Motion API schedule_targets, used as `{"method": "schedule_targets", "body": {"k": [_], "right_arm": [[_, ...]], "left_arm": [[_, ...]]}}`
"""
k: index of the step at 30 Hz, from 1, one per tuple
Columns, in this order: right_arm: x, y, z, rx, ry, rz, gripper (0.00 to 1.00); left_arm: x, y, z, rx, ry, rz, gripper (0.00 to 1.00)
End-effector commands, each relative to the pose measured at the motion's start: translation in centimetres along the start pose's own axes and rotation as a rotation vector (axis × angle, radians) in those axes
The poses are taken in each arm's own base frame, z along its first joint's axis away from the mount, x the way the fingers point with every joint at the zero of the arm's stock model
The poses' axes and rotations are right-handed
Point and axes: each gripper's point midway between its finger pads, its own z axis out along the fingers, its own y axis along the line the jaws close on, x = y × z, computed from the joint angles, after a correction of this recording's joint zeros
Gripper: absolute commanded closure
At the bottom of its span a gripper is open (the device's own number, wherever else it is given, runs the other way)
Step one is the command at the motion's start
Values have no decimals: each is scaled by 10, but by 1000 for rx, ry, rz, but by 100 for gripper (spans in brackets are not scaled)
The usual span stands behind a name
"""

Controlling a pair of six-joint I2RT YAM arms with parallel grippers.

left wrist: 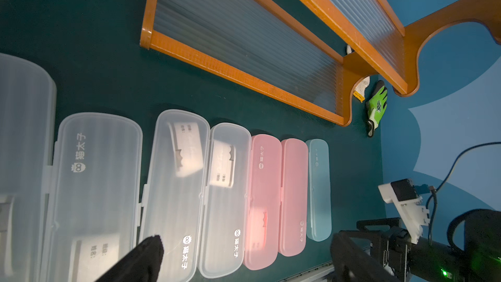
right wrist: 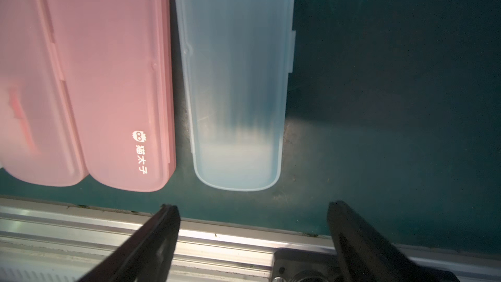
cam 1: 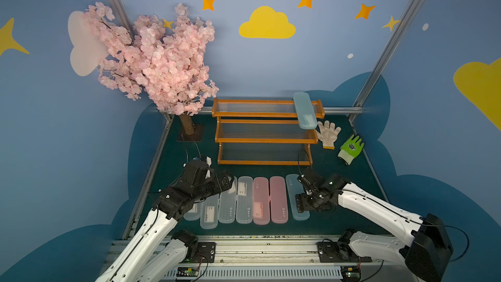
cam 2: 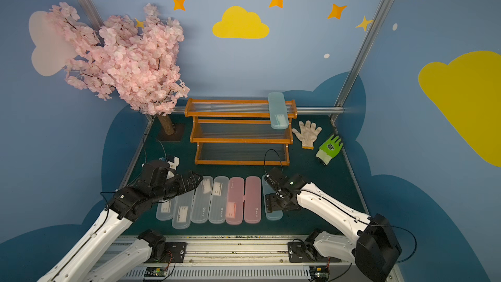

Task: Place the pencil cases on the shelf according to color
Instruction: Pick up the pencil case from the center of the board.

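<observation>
Your shelf (cam 1: 265,140) stands at the back of the green mat (cam 1: 257,170) and carries one pencil case. A pale blue case (cam 1: 305,111) lies across the right end of the top tier. Its front end overhangs toward the middle tier, and a white label card shows through the plastic near that end.

The other seven lie side by side on the mat in front of the shelf, long sides touching or nearly so, lids shut. From your left you have four clear cases (left wrist: 176,185), then two pink cases (left wrist: 294,199), then a second pale blue case (right wrist: 235,90). White cards show inside all four clear ones, and a pink-tinted card shows inside the left pink one (the right pink one shows a printed logo).

Your right gripper (right wrist: 252,208) hangs over the second pale blue case, jaws spread wide with nothing between them. In the right wrist view the case's rounded near end sits just beyond the fingertips. The gripper does not touch the case. Your left gripper (left wrist: 246,240) is also spread fully and holds nothing, hanging over the clear cases at the left end of the row.

Right of the shelf, a white glove (cam 1: 328,134) and a green glove (cam 1: 351,147) lie on the mat. A pink blossom tree (cam 1: 162,63) stands to the shelf's left.
</observation>
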Motion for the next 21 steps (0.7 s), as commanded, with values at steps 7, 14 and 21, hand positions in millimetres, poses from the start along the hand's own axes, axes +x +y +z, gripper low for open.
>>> {"method": "schedule_targets", "body": {"k": [7, 14, 21], "right_arm": [[5, 16, 30, 2, 78, -54, 5], [-6, 14, 39, 39, 32, -4, 2], [-6, 5, 54, 156, 57, 12, 2]], "left_arm": [[-22, -8, -22, -7, -113, 135, 0], [-19, -16, -20, 50, -110, 182, 0], [-19, -17, -21, 67, -122, 169, 0]]}}
